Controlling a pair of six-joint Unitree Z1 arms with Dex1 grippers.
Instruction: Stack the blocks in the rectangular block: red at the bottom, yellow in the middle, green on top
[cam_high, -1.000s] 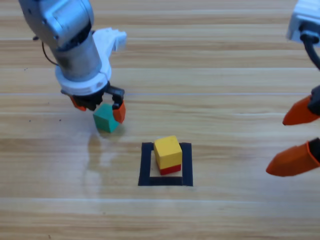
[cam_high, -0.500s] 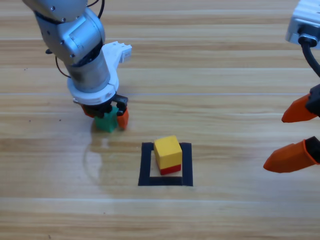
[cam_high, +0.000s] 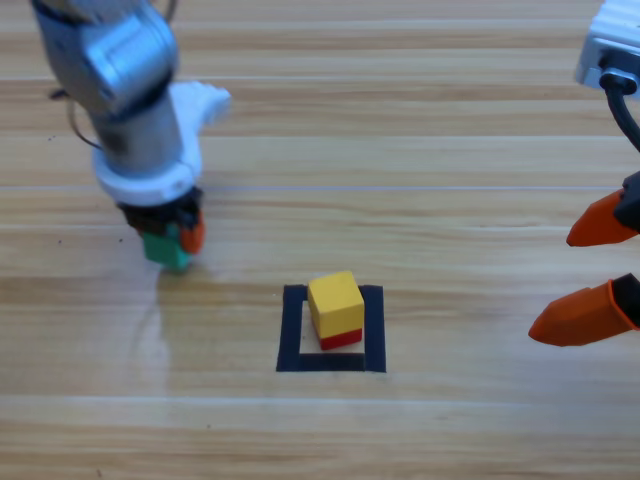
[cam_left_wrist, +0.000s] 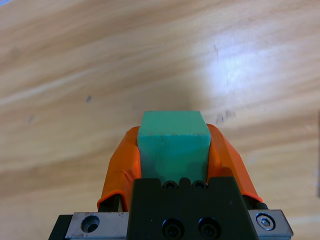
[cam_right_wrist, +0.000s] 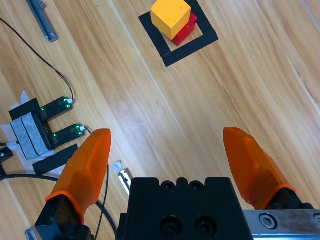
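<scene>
Green (cam_high: 166, 250) sits clamped between the left hand's (cam_high: 168, 236) orange jaws, clear of the table (cam_high: 420, 180).

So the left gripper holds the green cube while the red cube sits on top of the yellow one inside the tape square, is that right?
Not quite: the yellow cube sits on the red cube, as the high view shows. The left gripper does hold the green cube, and the stack is inside the tape square.

The high view looks down on the table (cam_high: 420, 120). The left wrist view sits close behind its jaws, the green cube (cam_left_wrist: 173, 146) between them. The right wrist view looks from farther off; ahead of its jaws lies the taped square (cam_right_wrist: 177, 50), shared with the high view.
</scene>
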